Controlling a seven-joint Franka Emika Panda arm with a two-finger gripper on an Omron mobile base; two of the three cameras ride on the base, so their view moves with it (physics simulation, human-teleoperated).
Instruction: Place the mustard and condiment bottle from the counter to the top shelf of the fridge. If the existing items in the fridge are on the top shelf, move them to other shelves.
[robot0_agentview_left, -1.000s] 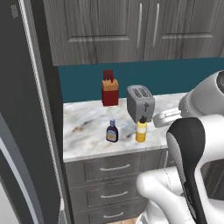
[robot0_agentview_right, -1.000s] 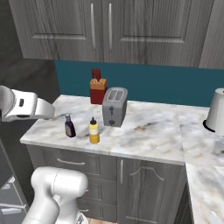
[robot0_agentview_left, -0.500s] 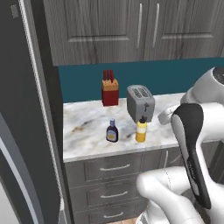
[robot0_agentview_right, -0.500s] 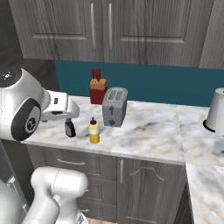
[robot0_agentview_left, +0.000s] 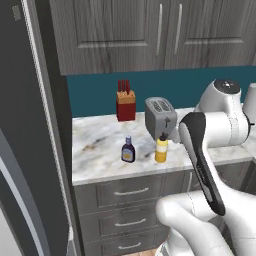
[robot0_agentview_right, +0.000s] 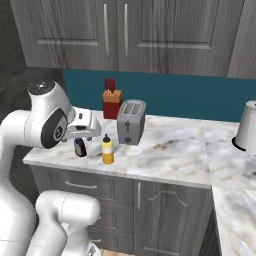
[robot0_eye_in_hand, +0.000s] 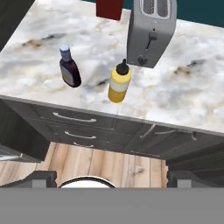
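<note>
Mustard (robot0_eye_in_hand: 119, 84) upright near bench (robot0_eye_in_hand: 183, 96) front edge, just in front of toaster (robot0_eye_in_hand: 151, 30). Condiment bottle (robot0_eye_in_hand: 69, 68) upright beside it, apart, toward fridge (robot0_agentview_left: 30, 150) side. End effector (robot0_eye_in_hand: 112, 177) wide open, empty, off bench front edge.

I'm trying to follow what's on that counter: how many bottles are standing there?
2. The yellow mustard stands near the counter front edge, just in front of the toaster; the dark condiment bottle stands apart to its left. None looks hidden.
</note>
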